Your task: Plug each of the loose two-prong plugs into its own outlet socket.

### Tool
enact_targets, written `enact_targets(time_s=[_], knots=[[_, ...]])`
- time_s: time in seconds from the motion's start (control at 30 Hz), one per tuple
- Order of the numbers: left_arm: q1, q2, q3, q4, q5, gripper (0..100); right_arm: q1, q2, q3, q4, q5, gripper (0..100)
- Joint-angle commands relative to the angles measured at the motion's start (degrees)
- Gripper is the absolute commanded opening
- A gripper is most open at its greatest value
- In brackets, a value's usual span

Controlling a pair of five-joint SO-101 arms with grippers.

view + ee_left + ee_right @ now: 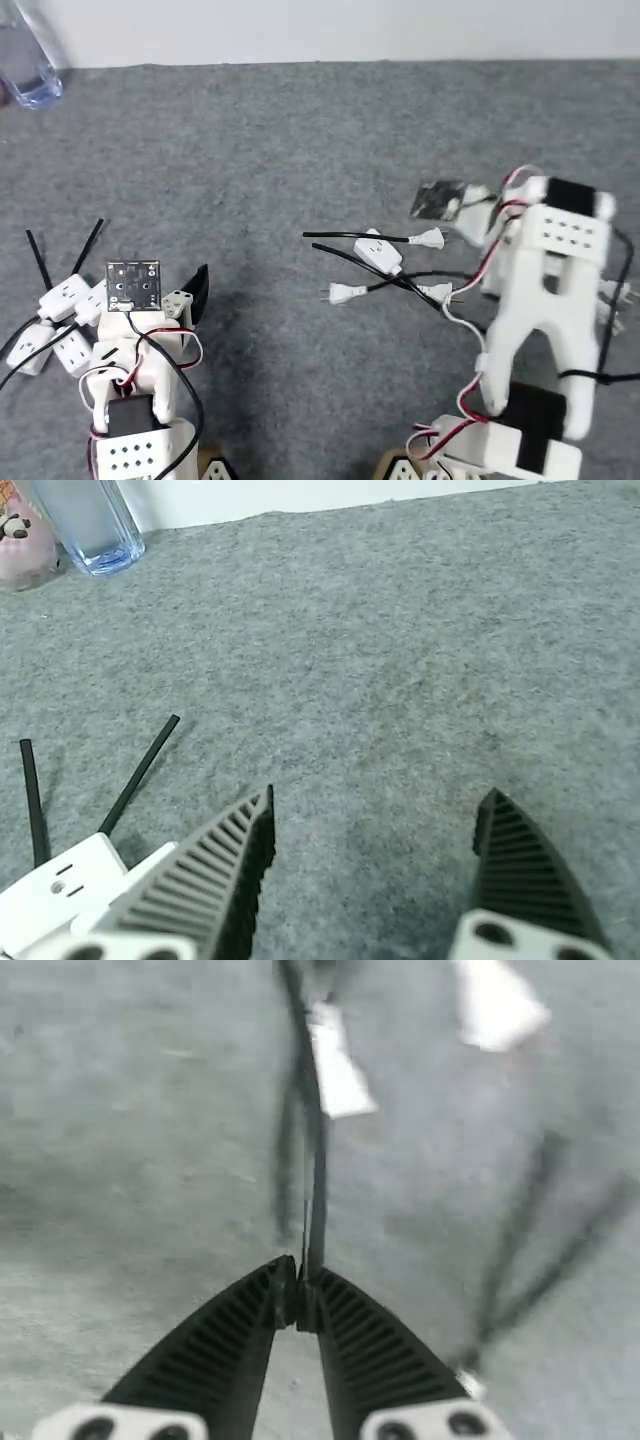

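Right pincer [298,1295] clenched on a thin black cord [314,1190], ribbed fingers [225,1345] pressed together at the tips, cord rising out from between them. Farther along that cord, a white piece [338,1075] too blurred to name; another white blur [495,1005] off to one side. In the high view, right arm [548,300] extended over a tangle of dark cords [345,237] on the grey felt surface [300,140]. Among the cords, lying unplugged: a two-prong plug [430,238] nearest the arm's wrist, a second plug [345,293] with bare prongs toward the middle of the surface, a third plug [436,293] nearer the arm, and a small white block [380,250] on its own cord between them. Left pincer [380,800] released, jaws spread wide above bare felt, nothing between them. Just beside one of its fingers, a white outlet socket [60,880] with two slots facing up. In the high view, a cluster of outlet sockets [66,297] bunched against the left arm [140,380], well apart from the plugs. Two black cord ends [140,775] poking out past the sockets. At the far edge of the surface, a clear glass [95,525] by the white wall [350,25].
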Motion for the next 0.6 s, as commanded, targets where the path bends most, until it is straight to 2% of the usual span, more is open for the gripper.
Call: enact_targets(time_s=[0.0, 0.13, 0.2, 0.4, 0.57], knots=[[0.4, -0.9, -0.2, -1.8, -0.6, 30, -2.6, -4.3, 0.8, 0.2, 0.4, 11.0], [0.4, -0.9, -0.1, -1.8, -0.6, 30, -1.9, -10.8, 0.1, 1.8, 0.4, 25.5], [0.4, -0.9, -0.2, -1.8, -0.6, 30, -0.8, -14.6, 0.1, 1.8, 0.6, 29.4], [0.5, -0.9, -0.3, -1.8, -0.5, 30, 1.2, -19.3, -1.1, -0.1, 0.6, 29.9], [0.5, -0.9, -0.3, -1.8, -0.4, 30, 0.7, -13.5, 1.5, -11.5, -3.9, 29.9]])
